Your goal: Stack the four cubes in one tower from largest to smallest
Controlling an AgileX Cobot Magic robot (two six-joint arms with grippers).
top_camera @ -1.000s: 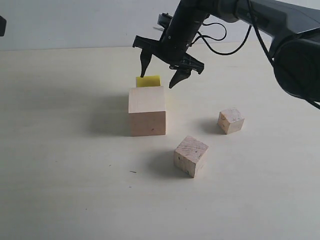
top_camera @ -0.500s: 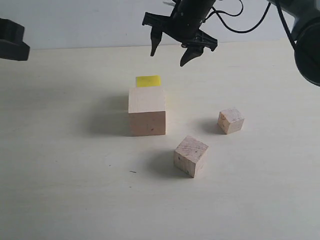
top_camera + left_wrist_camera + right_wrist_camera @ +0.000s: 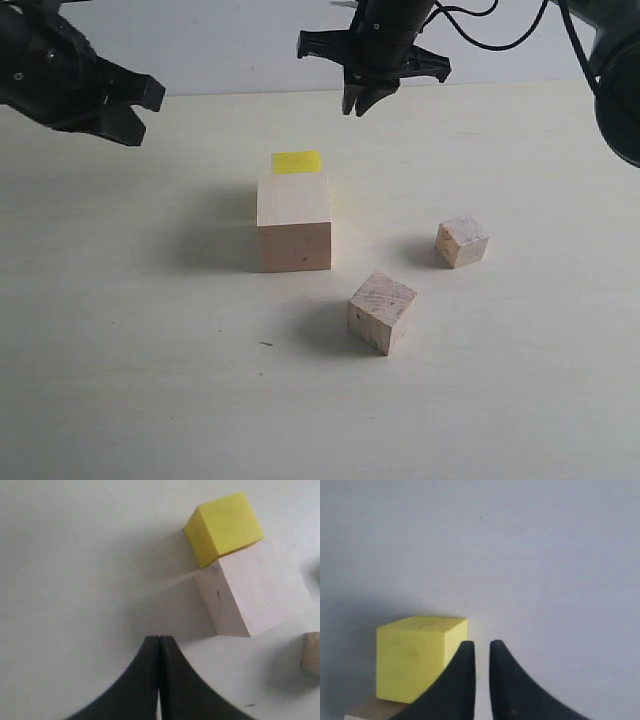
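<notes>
Yellow cube (image 3: 297, 161) is set against the large wood cube (image 3: 294, 222), toward the tabletop's (image 3: 150, 350) far edge. Left gripper (image 3: 159, 640) and right gripper (image 3: 360, 106) are closed and empty. The wood cube could be shoved during grasping.

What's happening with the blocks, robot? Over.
Left tool shut, empty. Right tool shut, empty. Yellow cube on table, against large cube. Nothing stacked, nothing blocking.

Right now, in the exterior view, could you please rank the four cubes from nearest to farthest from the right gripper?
From the right gripper, raised at the back:
1. yellow cube, behind the large one
2. large wood cube, centre
3. small wood cube, right side
4. medium wood cube, front
</notes>
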